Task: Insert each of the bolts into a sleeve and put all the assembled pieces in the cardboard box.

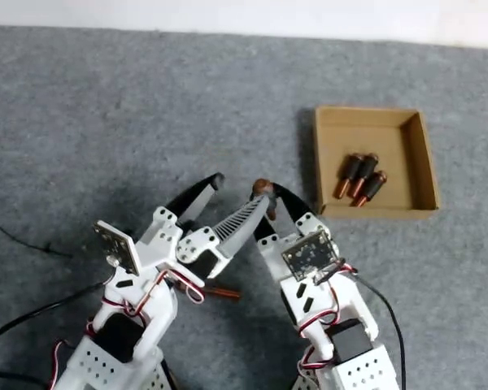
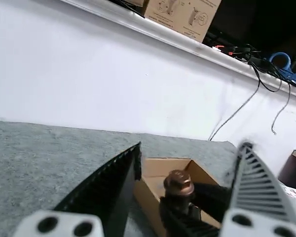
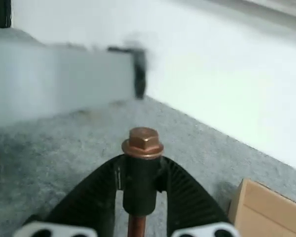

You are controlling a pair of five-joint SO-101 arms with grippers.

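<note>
My right gripper (image 3: pixel 141 170) is shut on a black sleeve (image 3: pixel 140 185) that stands upright with a copper bolt (image 3: pixel 142 141) through it. In the high view this assembled piece (image 1: pixel 263 188) is held above the mat, just left of the cardboard box (image 1: pixel 332 122). Three assembled pieces (image 1: pixel 359 178) lie inside the box. My left gripper (image 1: pixel 242 188) is open, one finger on each side of the held piece, its ribbed finger (image 1: pixel 244 218) close beside it. From the left wrist, the bolt head (image 2: pixel 178 181) shows between the open fingers (image 2: pixel 113 182), with the box (image 2: pixel 158 170) behind.
A grey mat (image 1: pixel 146 122) covers the table. A copper-coloured piece (image 1: pixel 221 291) lies on it under the left arm. A thin black cable (image 1: pixel 28 242) lies at the left. A white wall (image 2: pixel 113 74) stands behind the table.
</note>
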